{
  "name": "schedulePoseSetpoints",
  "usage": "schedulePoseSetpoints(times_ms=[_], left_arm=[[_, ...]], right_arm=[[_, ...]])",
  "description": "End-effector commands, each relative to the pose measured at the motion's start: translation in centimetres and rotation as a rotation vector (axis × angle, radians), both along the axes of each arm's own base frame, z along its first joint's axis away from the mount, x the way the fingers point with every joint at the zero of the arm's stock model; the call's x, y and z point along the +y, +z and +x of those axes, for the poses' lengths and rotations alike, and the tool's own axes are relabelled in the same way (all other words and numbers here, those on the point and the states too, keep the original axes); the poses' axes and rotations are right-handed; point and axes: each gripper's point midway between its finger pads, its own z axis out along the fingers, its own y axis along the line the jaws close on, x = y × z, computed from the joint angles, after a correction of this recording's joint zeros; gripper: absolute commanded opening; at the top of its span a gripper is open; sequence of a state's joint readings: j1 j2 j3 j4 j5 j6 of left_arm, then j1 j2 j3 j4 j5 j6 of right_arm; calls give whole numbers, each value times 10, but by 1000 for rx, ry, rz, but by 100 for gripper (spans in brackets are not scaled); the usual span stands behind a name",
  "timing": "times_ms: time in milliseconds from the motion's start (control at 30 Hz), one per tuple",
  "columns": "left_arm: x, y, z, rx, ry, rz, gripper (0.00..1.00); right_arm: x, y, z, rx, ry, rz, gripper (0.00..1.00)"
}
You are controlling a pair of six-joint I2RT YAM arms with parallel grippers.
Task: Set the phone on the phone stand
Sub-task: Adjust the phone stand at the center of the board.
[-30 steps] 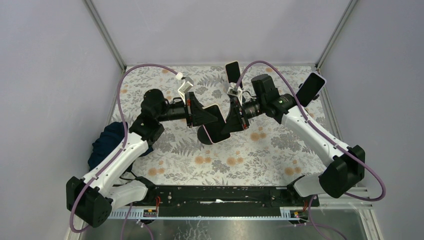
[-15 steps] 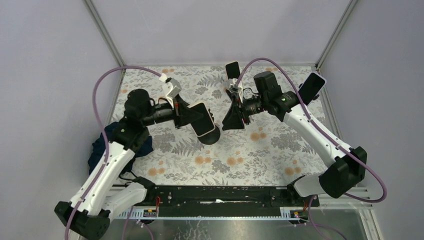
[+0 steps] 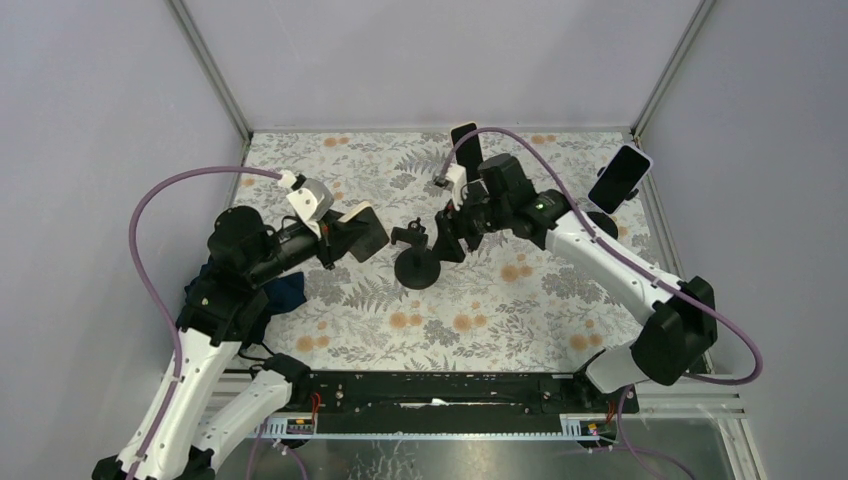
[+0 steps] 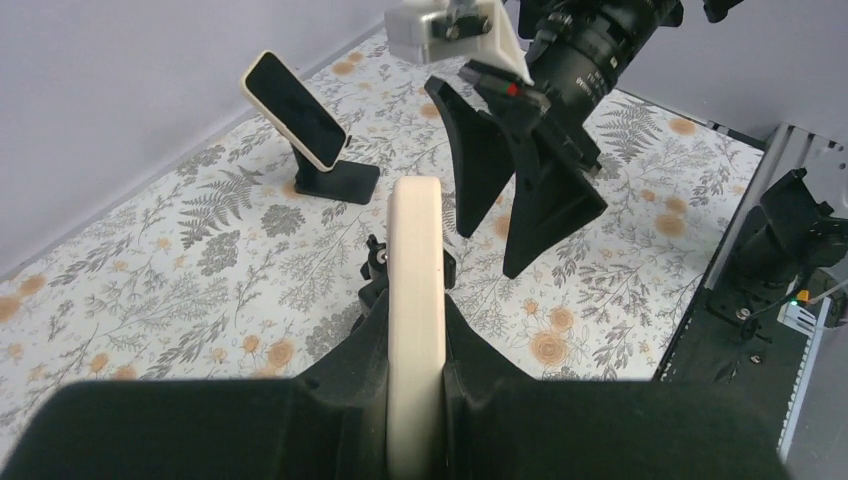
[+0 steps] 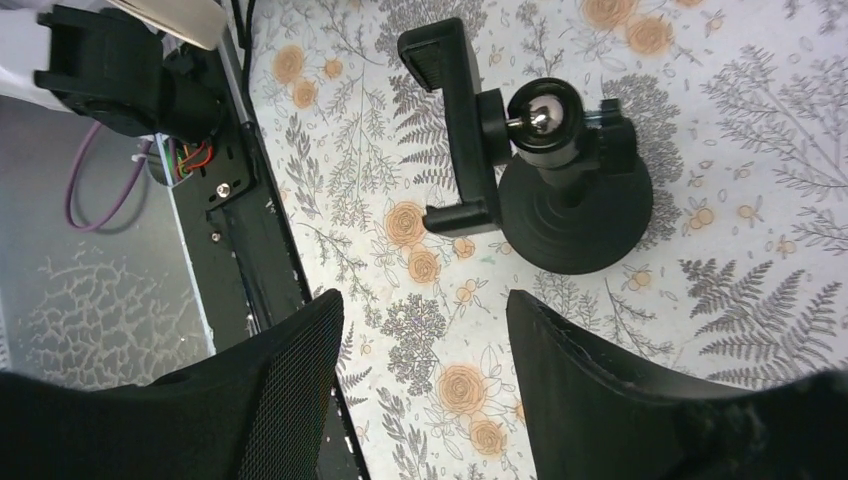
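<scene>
The phone (image 3: 364, 233), in a cream case, is held edge-up in my left gripper (image 3: 348, 238), left of the stand and above the table. The left wrist view shows its cream edge (image 4: 416, 290) pinched between the black fingers (image 4: 340, 400). The black phone stand (image 3: 417, 262) has a round base and an empty clamp (image 5: 455, 120) on a ball joint. My right gripper (image 3: 449, 232) hovers just right of the stand, open, with nothing between its fingers (image 5: 280, 380); the stand's base (image 5: 575, 215) lies beyond them.
Another phone sits on a stand at the back (image 3: 465, 142), also seen in the left wrist view (image 4: 295, 125). A third phone on a stand is at the right edge (image 3: 620, 178). A dark blue cloth (image 3: 287, 288) lies at the left under my left arm.
Both grippers were on the phone above the stand. The right gripper let go and opened. The left arm drew back to the left with the phone, uncovering the stand.
</scene>
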State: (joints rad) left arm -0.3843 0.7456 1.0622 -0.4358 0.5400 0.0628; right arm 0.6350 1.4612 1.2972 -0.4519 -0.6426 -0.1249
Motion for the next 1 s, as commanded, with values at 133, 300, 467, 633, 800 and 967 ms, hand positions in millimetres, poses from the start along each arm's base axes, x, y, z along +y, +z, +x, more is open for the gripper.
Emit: schedulePoseSetpoints(times_ms=[133,300,467,633,800,967], left_arm=[[9,-9,-2,-46,48,-19,0],[5,-32,-4,-13,26,-32,0],[0,-54,-5,38,3,-42,0],[-6,-72,-8,117,-14,-85,0],[-10,-88,-12,171,-31,-112,0],[-11,-94,-13,188,-35,-110,0]], right_arm=[[27,-4,20,-72,-57,-52,69],[36,0,27,-105,-14,-38,70],[45,0,24,-100,54,-22,65],[47,-2,23,-78,85,-31,37],[43,1,25,-84,94,-55,20],[33,8,30,-21,119,-72,12]])
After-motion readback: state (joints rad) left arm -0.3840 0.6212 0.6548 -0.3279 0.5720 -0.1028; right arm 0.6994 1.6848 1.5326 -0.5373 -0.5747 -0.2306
